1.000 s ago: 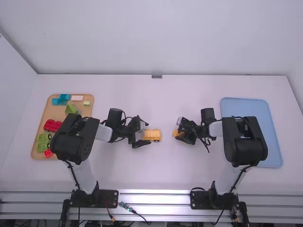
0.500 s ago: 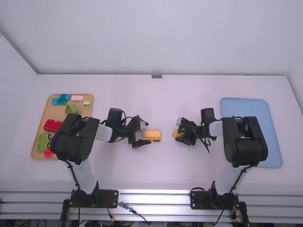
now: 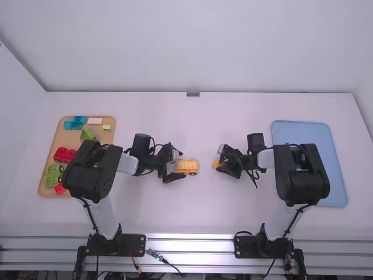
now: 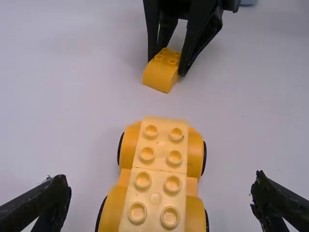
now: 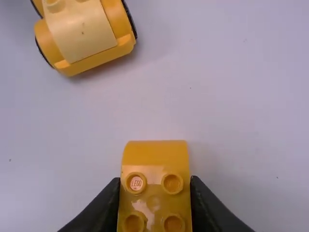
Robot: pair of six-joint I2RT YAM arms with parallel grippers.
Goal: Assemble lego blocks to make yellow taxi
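My left gripper (image 3: 176, 163) stands at the left end of the yellow wheeled base (image 3: 187, 167), near the middle of the table. In the left wrist view the left gripper (image 4: 161, 198) is open, its fingers apart on either side of the studded base (image 4: 157, 179), not touching it. My right gripper (image 3: 221, 165) is to the right of the base, at a small yellow curved brick (image 3: 217, 164). In the right wrist view the right gripper (image 5: 155, 181) is shut on this brick (image 5: 155, 159), studs up, with a gap between brick and base (image 5: 82, 34).
A wooden tray (image 3: 51, 153) at the left holds red, green, blue and pink blocks. At the right a blue tray (image 3: 333, 175) lies partly under the right arm.
The right gripper has shifted very slightly around the small yellow brick. The left arm and the wheeled base have not visibly moved.
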